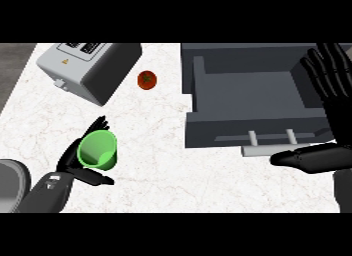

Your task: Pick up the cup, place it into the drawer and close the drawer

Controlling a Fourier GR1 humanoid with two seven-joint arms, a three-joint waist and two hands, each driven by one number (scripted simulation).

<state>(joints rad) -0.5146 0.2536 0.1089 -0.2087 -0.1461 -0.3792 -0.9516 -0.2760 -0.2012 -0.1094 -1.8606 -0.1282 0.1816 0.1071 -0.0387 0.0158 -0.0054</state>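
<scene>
A: Where's the cup [98,149]?

B: On the bench by the open left hand [81,165], well left of the drawer [253,100], mouth tilted up.

A: And the right hand [334,100]?

B: Released, fingers straight, resting at the drawer's right edge.

A: So?

B: The cup must travel right, over the bench [157,165], to the open drawer. Toaster [90,67] and tomato [147,80] lie farther back.

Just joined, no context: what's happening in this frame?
The robot's left hand is open beside a green cup on the white counter, left of the drawer. The grey drawer is pulled open and nothing shows inside it; the cup is not in it yet. The right hand is open at the drawer's right side, fingers straight, holding nothing. A toaster and a tomato sit further back on the counter, untouched.
</scene>
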